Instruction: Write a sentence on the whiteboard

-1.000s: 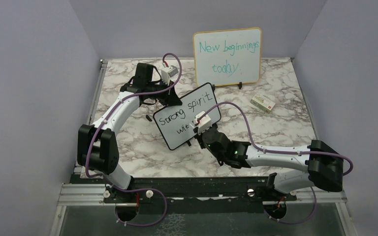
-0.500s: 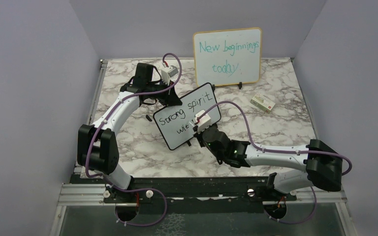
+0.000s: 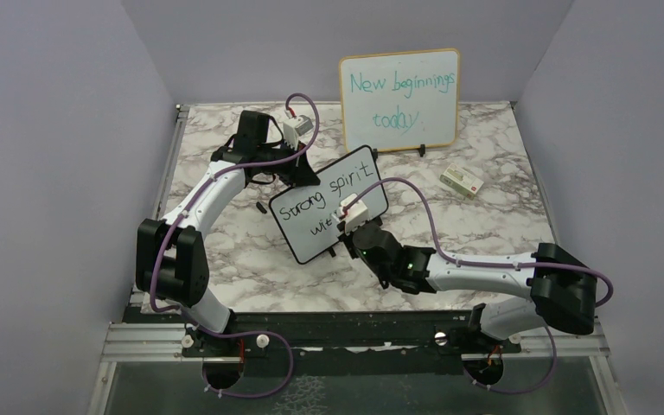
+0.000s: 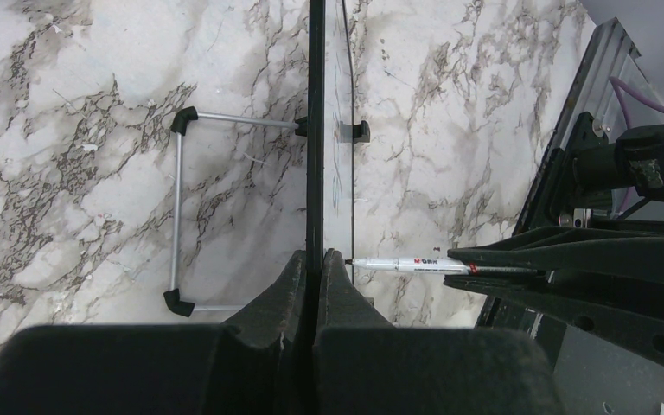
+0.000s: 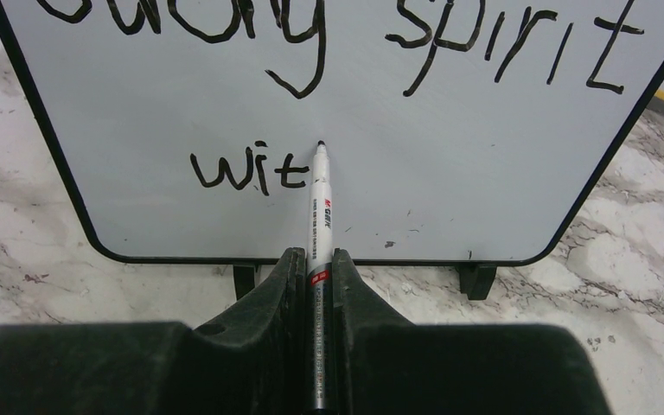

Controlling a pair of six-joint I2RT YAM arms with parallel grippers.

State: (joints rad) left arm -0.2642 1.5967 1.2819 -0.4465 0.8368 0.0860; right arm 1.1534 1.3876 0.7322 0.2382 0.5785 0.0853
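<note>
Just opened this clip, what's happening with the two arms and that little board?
The left claw is clamped on the top edge of the small black-framed whiteboard, which stands on its feet. The right claw grips a marker with its tip against the board, just right of the unfinished second line. The writing reads "Strong spirit" and below it "wit", so the sentence looks incomplete. A larger wood-framed board with teal writing and a small box sit farther back, untouched.

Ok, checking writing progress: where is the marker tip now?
Right wrist view: the white marker, held in the right hand, has its tip on the small black-framed whiteboard just right of "wit".
</note>
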